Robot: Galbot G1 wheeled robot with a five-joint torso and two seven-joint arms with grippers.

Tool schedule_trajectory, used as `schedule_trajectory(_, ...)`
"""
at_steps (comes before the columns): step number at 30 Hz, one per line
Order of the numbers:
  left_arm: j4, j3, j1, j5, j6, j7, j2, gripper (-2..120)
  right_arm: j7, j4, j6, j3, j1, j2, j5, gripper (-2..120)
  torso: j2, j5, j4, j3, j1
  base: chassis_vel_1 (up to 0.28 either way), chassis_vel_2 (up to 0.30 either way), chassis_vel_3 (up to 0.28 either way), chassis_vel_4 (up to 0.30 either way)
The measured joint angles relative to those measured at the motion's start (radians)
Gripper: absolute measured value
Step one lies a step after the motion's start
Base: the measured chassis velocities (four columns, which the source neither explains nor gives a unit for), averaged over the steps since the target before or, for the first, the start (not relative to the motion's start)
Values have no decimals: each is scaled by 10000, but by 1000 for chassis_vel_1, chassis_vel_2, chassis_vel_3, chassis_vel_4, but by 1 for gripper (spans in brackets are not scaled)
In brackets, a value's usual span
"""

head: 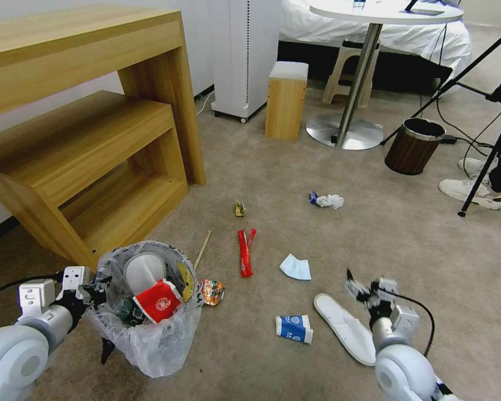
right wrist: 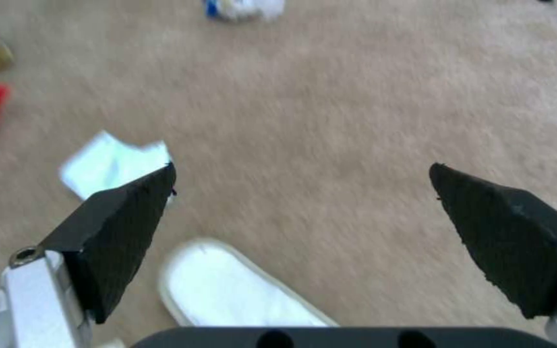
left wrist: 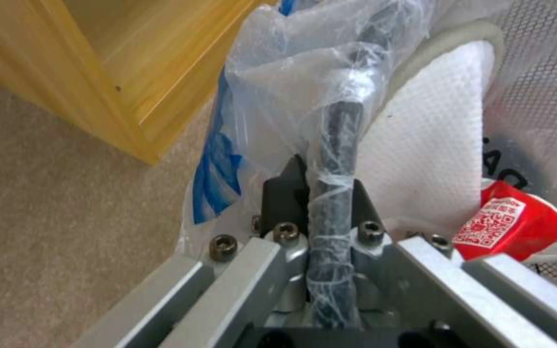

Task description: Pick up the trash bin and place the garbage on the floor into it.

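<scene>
The trash bin (head: 150,334), lined with a crinkled clear bag, is at the lower left of the head view. My left gripper (head: 99,289) is shut on its rim (left wrist: 340,140), which runs between the fingers in the left wrist view. Inside the bin are a white slipper (left wrist: 433,145) and a red-white paper cup (head: 158,302). My right gripper (head: 364,289) hangs open above the carpet, over the toe of a second white slipper (head: 345,328) (right wrist: 227,285). A blue-white carton (head: 294,327), orange snack packet (head: 212,291), red wrapper (head: 245,252), light blue face mask (head: 295,267) and wooden stick (head: 202,249) lie on the floor.
A wooden stepped desk (head: 94,139) stands just left of the bin. A crumpled tissue (head: 328,200) and small wrapper (head: 239,208) lie farther off. Beyond are a wooden stool (head: 285,100), a round table's base (head: 345,131), a brown wood-grain bin (head: 414,146) and tripod legs (head: 484,167).
</scene>
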Motion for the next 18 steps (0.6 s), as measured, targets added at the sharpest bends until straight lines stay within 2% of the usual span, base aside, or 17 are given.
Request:
schedule_trajectory(6, 108, 95, -85, 186, -97, 138, -236, 1, -165, -435, 46, -244, -280, -435, -265, 100, 0, 1, 3, 0, 0, 0, 0, 0, 0)
schedule_trajectory(10, 114, 110, -78, 292, -155, 221, -407, 1, -687, -936, 597, -467, -450, -790, -814, 100, 0, 2, 2, 0, 0, 0, 0, 0, 0)
schedule_trajectory(12, 110, 110, -39, 346, -188, 260, -498, 1, -1208, -1432, 1325, -671, -582, -975, -1260, 100, 0, 0, 3, 1, 0, 0, 0, 0, 0)
schedule_trajectory(17, 51, 102, 22, 392, -208, 277, -577, 1, -1981, -2070, 2093, -847, -730, -1119, -1708, 100, 0, 1, 3, 0, 0, 0, 0, 0, 0)
schedule_trajectory(18, 18, 92, 52, 401, -222, 280, -606, 1, -2339, -2419, 2515, -930, -797, -1168, -1901, 100, 0, 0, 3, 0, 0, 0, 0, 0, 0)
